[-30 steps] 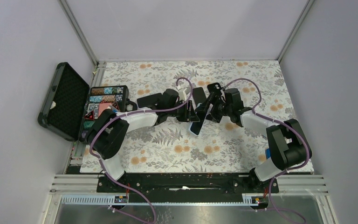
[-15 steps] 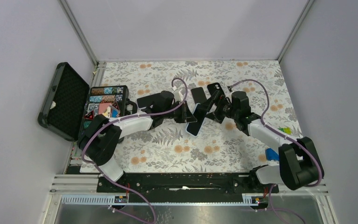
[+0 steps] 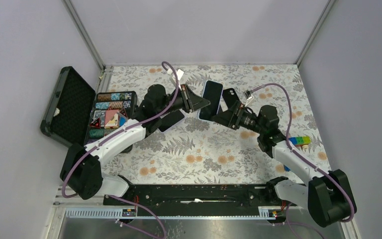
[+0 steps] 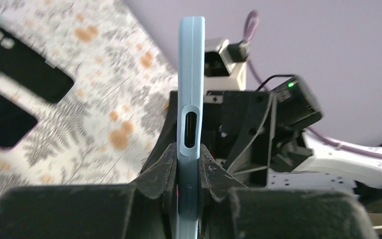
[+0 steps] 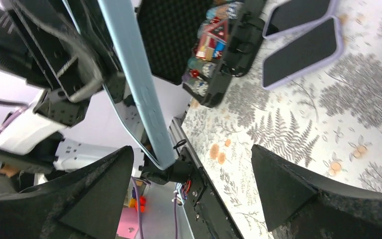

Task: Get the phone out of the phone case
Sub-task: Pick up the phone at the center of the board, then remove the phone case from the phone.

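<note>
Left gripper (image 3: 197, 103) clamped on the phone (image 3: 210, 99), held above the floral table (image 3: 204, 154) at mid-workspace, while the right gripper (image 3: 224, 114) stood spread wide just beside it, gripping nothing.
An open black hard case (image 3: 69, 107) sat at the table's left edge. The phone's long axis ran away from the arm bases toward the far wall, leaning slightly right, with its dark face turned up to the overhead camera. Its rim was light blue with rounded corners, and an oval port slot (image 4: 189, 129) faced the left wrist camera. A black cover (image 4: 25, 74) with camera cut-outs lay flat on the table.
</note>
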Robot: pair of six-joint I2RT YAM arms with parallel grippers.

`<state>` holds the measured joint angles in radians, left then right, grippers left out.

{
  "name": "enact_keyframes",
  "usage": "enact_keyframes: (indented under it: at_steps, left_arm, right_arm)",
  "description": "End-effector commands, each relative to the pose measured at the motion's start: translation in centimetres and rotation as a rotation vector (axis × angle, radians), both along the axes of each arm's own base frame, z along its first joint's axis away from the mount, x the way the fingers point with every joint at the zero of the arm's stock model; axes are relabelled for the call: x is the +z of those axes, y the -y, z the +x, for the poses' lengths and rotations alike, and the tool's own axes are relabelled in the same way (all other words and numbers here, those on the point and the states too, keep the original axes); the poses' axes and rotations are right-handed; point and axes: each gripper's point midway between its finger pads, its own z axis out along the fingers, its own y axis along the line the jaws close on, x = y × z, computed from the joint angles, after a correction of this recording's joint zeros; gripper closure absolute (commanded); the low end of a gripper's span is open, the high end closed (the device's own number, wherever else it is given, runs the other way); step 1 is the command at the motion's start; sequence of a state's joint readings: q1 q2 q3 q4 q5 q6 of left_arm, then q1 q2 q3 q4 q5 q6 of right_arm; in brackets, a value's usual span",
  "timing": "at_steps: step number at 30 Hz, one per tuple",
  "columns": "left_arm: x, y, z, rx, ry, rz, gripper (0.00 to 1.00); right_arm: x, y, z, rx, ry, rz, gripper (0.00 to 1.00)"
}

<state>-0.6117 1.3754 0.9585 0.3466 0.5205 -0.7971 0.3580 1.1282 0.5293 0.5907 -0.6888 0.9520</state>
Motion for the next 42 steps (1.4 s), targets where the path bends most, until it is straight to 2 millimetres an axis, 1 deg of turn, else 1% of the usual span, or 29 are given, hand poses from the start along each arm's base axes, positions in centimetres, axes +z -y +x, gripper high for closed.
enact_keyframes:
  at_steps: [1,4,6,8,10,12,17,20,23,27,28,29,30,33,37,39,40,41,42]
  left_arm:
    - [10.8,-0.1,-1.7,-0.05,0.214,-0.226,1.0]
    - [12.6,-0.3,-2.6,-0.073,0.205,-0.306,1.0]
    - [13.6,-0.5,-3.1,-0.087,0.211,-0.352,1.0]
    - [14.2,-0.7,-3.4,-0.094,0.216,-0.38,1.0]
    - [14.5,-0.8,-3.5,-0.095,0.212,-0.398,1.0]
    - [14.6,-0.8,-3.6,-0.098,0.212,-0.409,1.0]
    - [15.1,-1.1,-4.5,-0.129,0.206,-0.459,1.0]
    - [14.9,-1.1,-4.6,-0.125,0.199,-0.465,1.0]
    - [14.9,-1.3,-4.7,-0.128,0.2,-0.477,1.0]
    - [15.0,-1.4,-5.0,-0.135,0.203,-0.491,1.0]
    - [15.0,-1.4,-5.0,-0.136,0.203,-0.492,1.0]
    - [15.0,-1.4,-5.0,-0.137,0.2,-0.493,1.0]
    - [15.0,-1.3,-5.1,-0.141,0.2,-0.493,1.0]
    - [14.6,-1.3,-5.0,-0.144,0.189,-0.487,0.99]
    - [14.1,-1.3,-5.2,-0.146,0.18,-0.477,0.98]
    - [13.9,-1.3,-5.1,-0.14,0.181,-0.466,0.95]
    - [13.7,-1.3,-5.0,-0.133,0.18,-0.456,0.88]
    - [13.6,-1.4,-5.0,-0.124,0.184,-0.448,0.72]
    - [13.4,-1.5,-4.9,-0.114,0.188,-0.437,0.59]
  right_arm:
    - [5.7,-0.2,-2.4,0.094,0.252,0.08,0.05]
    - [7.2,-0.2,-3.2,0.114,0.308,0.103,0.06]
    - [8.8,-0.3,-4.2,0.155,0.361,0.148,0.06]
    - [10.0,-0.4,-4.9,0.184,0.405,0.172,0.06]
    - [10.6,-0.4,-5.1,0.194,0.42,0.173,0.06]
    - [10.9,-0.5,-4.9,0.184,0.42,0.171,0.07]
    - [12.3,-0.6,-4.2,0.165,0.418,0.206,0.18]
    - [13.7,-0.6,-4.5,0.181,0.444,0.244,0.2]
    - [14.6,-0.6,-4.4,0.179,0.449,0.272,0.23]
    - [15.0,-0.7,-3.9,0.167,0.438,0.295,0.33]
    - [15.0,-0.7,-3.8,0.163,0.434,0.296,0.37]
    - [14.8,-0.7,-3.6,0.162,0.425,0.296,0.44]
    - [14.6,-0.8,-3.4,0.157,0.418,0.294,0.49]
    - [14.0,-0.9,-2.7,0.142,0.395,0.29,0.56]
    - [13.8,-1.0,-2.4,0.146,0.39,0.305,0.71]
    - [14.0,-1.1,-2.5,0.158,0.391,0.316,0.81]
    - [14.0,-1.2,-2.5,0.163,0.391,0.318,0.86]
    - [14.0,-1.2,-2.5,0.17,0.386,0.316,0.92]
    - [14.1,-1.3,-2.6,0.18,0.386,0.315,0.98]
